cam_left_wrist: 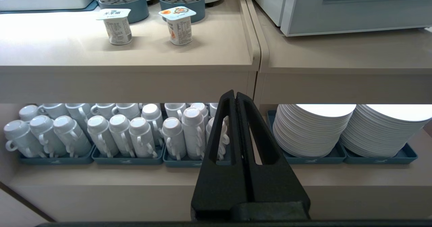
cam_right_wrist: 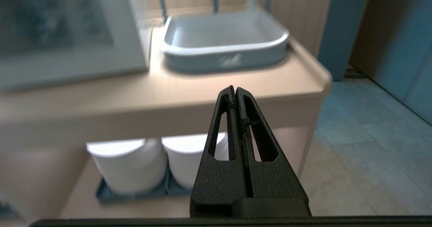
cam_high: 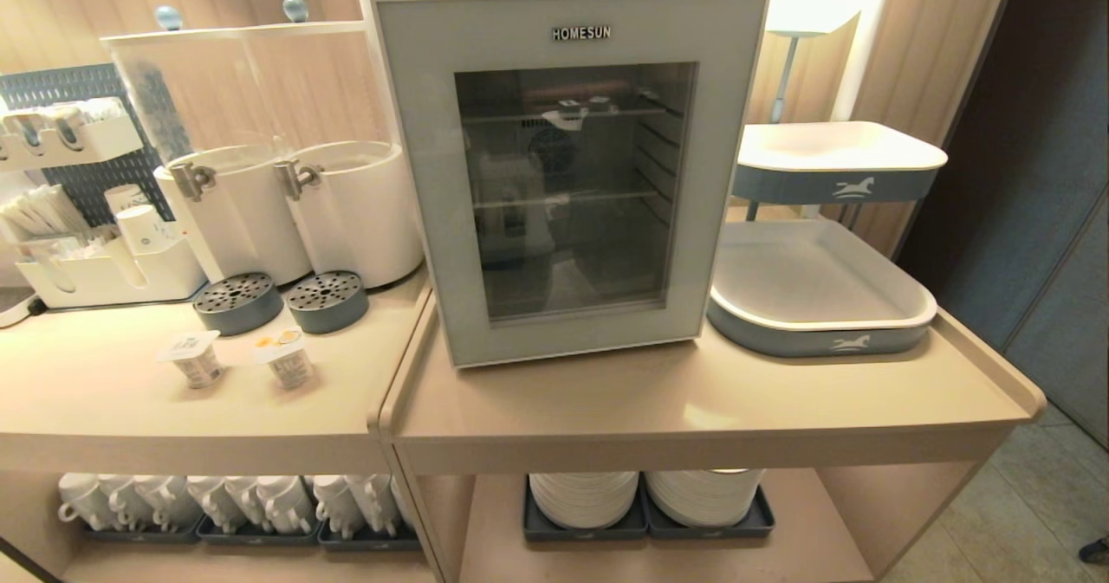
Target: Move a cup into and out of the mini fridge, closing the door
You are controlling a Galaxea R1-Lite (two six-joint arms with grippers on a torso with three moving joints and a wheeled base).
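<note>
Beige counters (cam_high: 693, 392) stand side by side against a pale slatted wall, and on the right-hand one sits the mini fridge (cam_high: 572, 176), its door (cam_high: 407, 132) shut flat, wire shelves dimly visible through the dark glass. Two sealed cups stand on the neighbouring counter, one with a plain white lid (cam_left_wrist: 116, 26) and one with an orange-printed lid (cam_left_wrist: 179, 25), side by side and apart from each other, just in front of two round grey drip trays (cam_high: 238, 301). Both cups are up beyond the tips of the left gripper (cam_left_wrist: 235, 97), whose jaws are pressed together and hold nothing; it hangs in front of the lower shelf, with rows of upturned white mugs (cam_left_wrist: 101, 132) behind it to one side and stacks of white plates (cam_left_wrist: 314, 129) to the other. Likewise the right gripper (cam_right_wrist: 234, 92) has its jaws pressed together on nothing, and it hangs before the counter's front edge, with the fridge's lower corner beyond its tips to one side and a grey-blue tray (cam_right_wrist: 226, 41) straight past them.
</note>
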